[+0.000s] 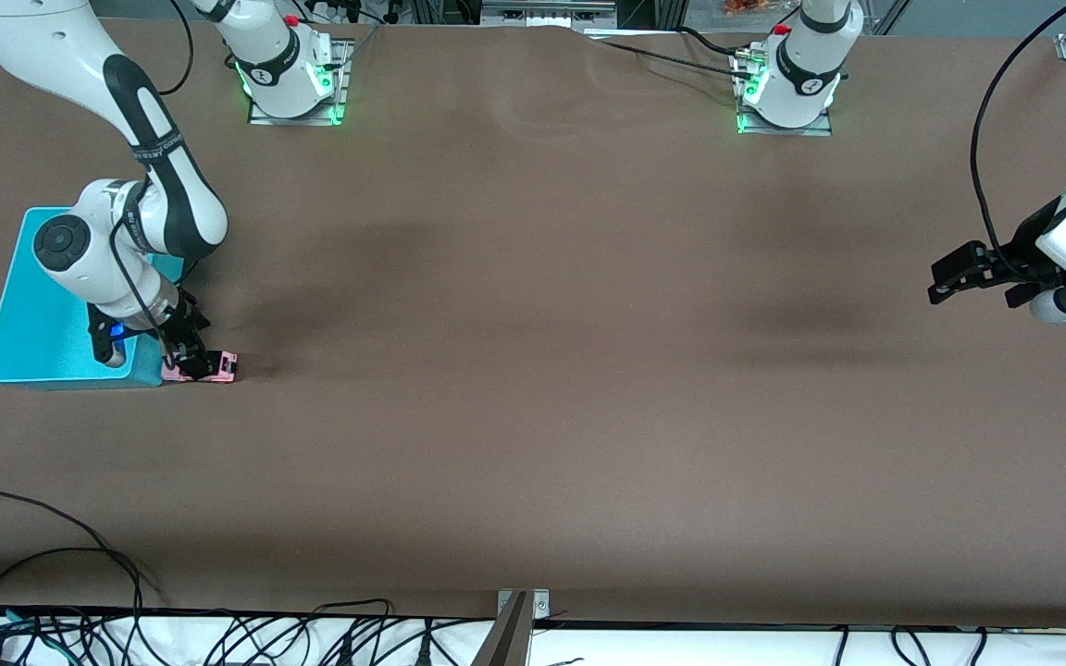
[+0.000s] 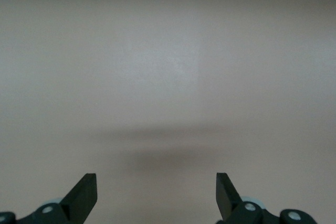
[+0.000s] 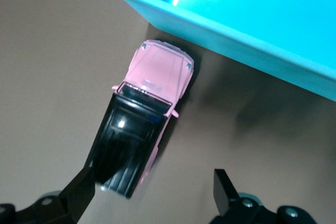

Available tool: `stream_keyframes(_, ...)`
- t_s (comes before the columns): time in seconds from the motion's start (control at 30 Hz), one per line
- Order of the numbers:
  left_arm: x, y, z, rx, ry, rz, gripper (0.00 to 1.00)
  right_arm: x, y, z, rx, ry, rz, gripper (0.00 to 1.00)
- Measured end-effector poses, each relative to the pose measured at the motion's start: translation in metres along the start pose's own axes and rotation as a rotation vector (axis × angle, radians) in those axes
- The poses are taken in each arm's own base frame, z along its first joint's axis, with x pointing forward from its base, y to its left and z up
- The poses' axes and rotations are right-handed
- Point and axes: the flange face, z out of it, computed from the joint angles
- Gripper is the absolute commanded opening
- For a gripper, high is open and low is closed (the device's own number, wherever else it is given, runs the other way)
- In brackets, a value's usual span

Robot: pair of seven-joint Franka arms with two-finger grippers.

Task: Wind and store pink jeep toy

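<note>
— Where is the pink jeep toy (image 1: pixel 201 366) now?

— At the lower left of the front view, on the table (image 1: pixel 533 370), touching the corner of the turquoise bin (image 1: pixel 33 314). My right gripper (image 3: pixel 155 195) is low over it, fingers spread, pinching nothing.

— And your left gripper (image 1: pixel 968 277)?

— It waits at the right edge, fingers spread, empty.

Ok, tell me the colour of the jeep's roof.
Glossy black, on the pink jeep toy; clearest in the right wrist view.
</note>
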Motion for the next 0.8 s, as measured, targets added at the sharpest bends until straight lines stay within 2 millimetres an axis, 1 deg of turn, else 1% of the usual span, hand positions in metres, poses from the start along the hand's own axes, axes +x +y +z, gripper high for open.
stream_keyframes(0.43, 0.0, 0.0, 0.0, 0.0, 0.0, -0.001, 1.0, 0.012, -0.018, -0.003, 0.028, 0.017, 0.008, 1.0)
stream_keyframes(0.7, 0.0, -0.001, 0.0, 0.0, 0.0, -0.001, 1.0, 0.011, -0.015, 0.012, 0.013, 0.011, 0.008, 1.0)
stream_keyframes(0.73, 0.0, -0.001, 0.0, 0.0, 0.0, -0.002, 1.0, 0.01, -0.014, 0.015, 0.009, 0.009, 0.008, 0.99)
stream_keyframes(0.77, 0.0, -0.001, 0.0, 0.0, 0.0, -0.002, 1.0, 0.01, -0.013, 0.018, 0.005, 0.007, 0.008, 0.9)
stream_keyframes(0.8, 0.0, -0.001, 0.0, 0.0, 0.0, -0.002, 1.0, 0.009, -0.013, 0.021, 0.001, 0.005, 0.008, 0.74)
